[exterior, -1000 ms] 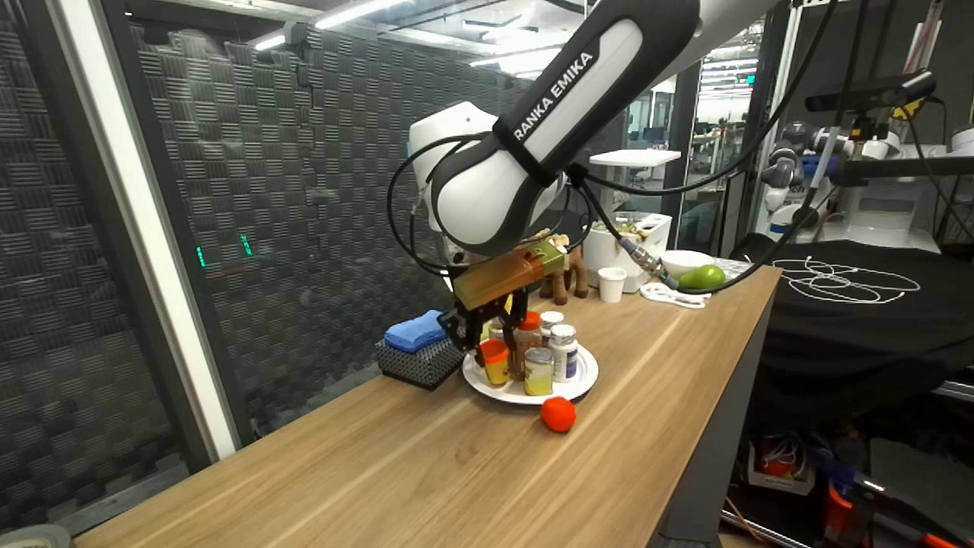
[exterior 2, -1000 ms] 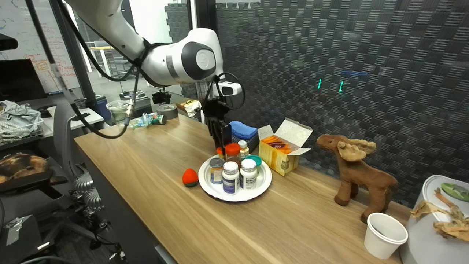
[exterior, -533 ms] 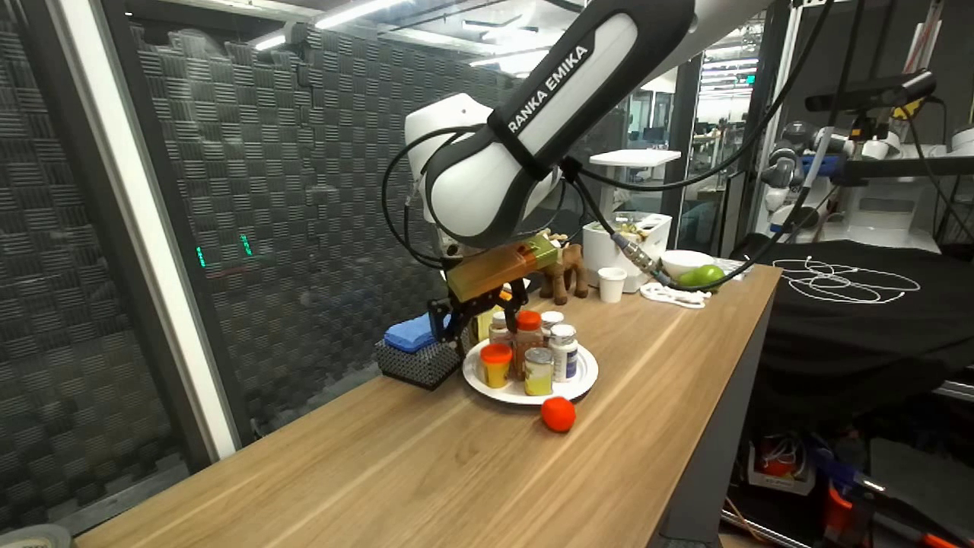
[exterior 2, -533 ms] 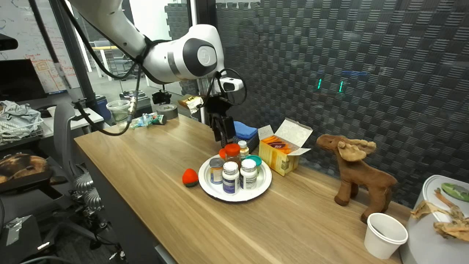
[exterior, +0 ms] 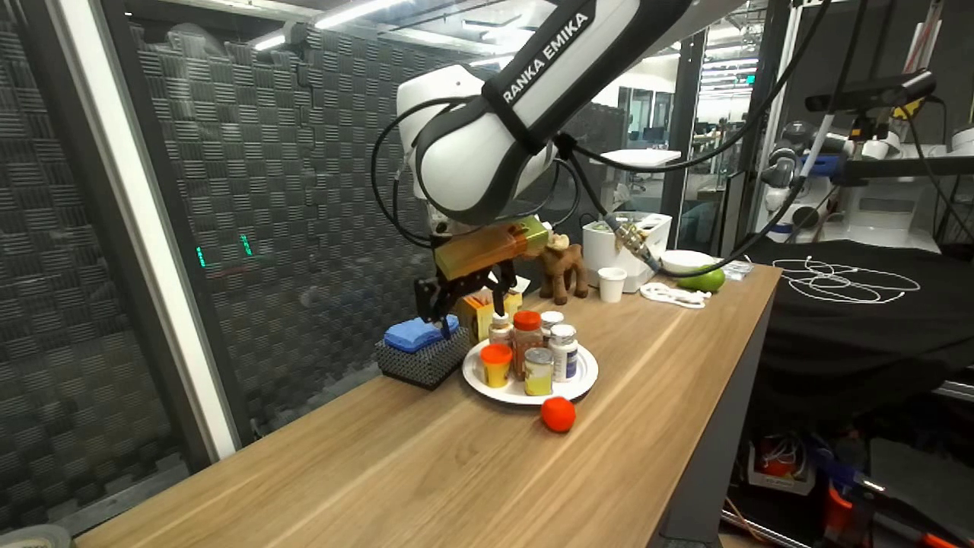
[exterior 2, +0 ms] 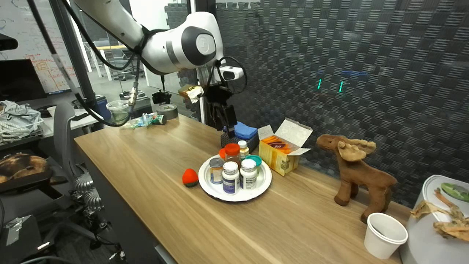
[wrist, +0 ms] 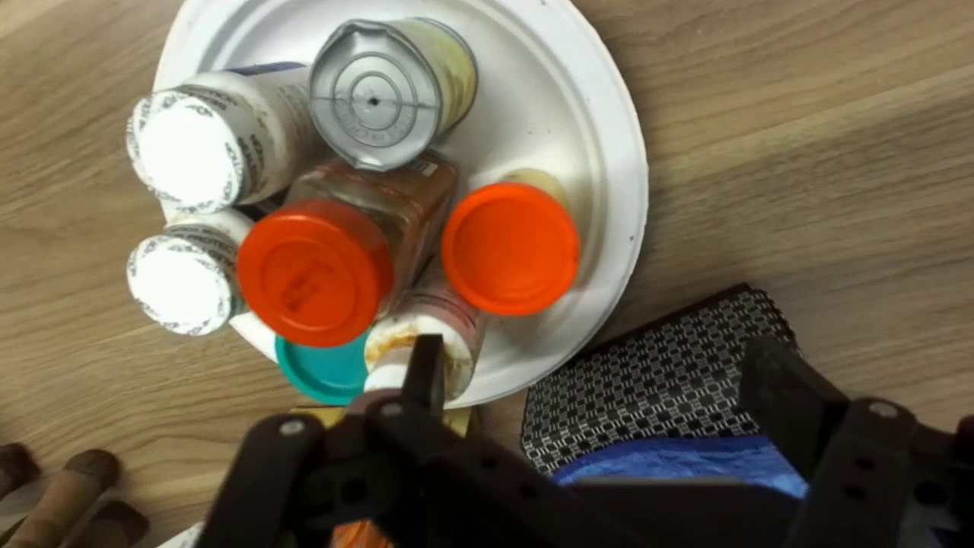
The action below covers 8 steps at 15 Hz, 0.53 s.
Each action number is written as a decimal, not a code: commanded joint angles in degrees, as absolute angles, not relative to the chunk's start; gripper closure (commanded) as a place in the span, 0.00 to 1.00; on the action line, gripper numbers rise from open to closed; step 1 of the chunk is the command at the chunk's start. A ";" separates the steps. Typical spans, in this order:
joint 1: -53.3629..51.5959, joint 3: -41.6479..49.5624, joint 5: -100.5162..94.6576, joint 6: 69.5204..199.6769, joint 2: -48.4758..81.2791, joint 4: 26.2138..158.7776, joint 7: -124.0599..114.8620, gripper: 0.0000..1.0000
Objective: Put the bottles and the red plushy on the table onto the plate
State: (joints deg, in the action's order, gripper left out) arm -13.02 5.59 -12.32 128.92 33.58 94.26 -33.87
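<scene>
The white plate (exterior 2: 209, 187) bears several bottles, all upright: two white bottles (exterior 2: 230, 180), a red-capped spice bottle (exterior: 527, 346), a small white-capped bottle (exterior 2: 243, 149), a yellow jar with an orange lid (exterior: 497, 367) and a teal-lidded jar (exterior 2: 255, 160), plus a small can (exterior: 539, 374). Beside the plate, on the bare wood, lies the red plushy (exterior: 558, 415), dark underneath in an exterior view. Above the plate's rim and the patterned box hangs my gripper (exterior: 472, 316), open, nothing between its fingers. In the wrist view one finger (wrist: 426, 373) overlaps the white-capped bottle.
A patterned black box (exterior: 422, 367) with a blue cloth (exterior: 417, 335) on top stands close to the plate. Near it is an opened yellow tea box (exterior 2: 278, 157). Further along are a brown moose toy (exterior 2: 361, 176) and a white paper cup (exterior 2: 385, 236).
The jaws have opened and let go of the orange-lidded jar, which stands on the plate. My gripper has since risen and drawn back towards the patterned box. The plushy has not moved.
</scene>
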 commanded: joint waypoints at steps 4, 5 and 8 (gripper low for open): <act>-16.21 6.00 -17.86 127.89 20.99 101.00 -36.64 0.00; -16.30 5.32 -18.14 127.19 18.50 102.85 -36.71 0.00; -16.38 3.13 -18.90 125.75 10.85 110.41 -37.09 0.00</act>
State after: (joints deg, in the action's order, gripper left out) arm -16.09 4.80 -16.71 126.63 19.83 101.25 -35.20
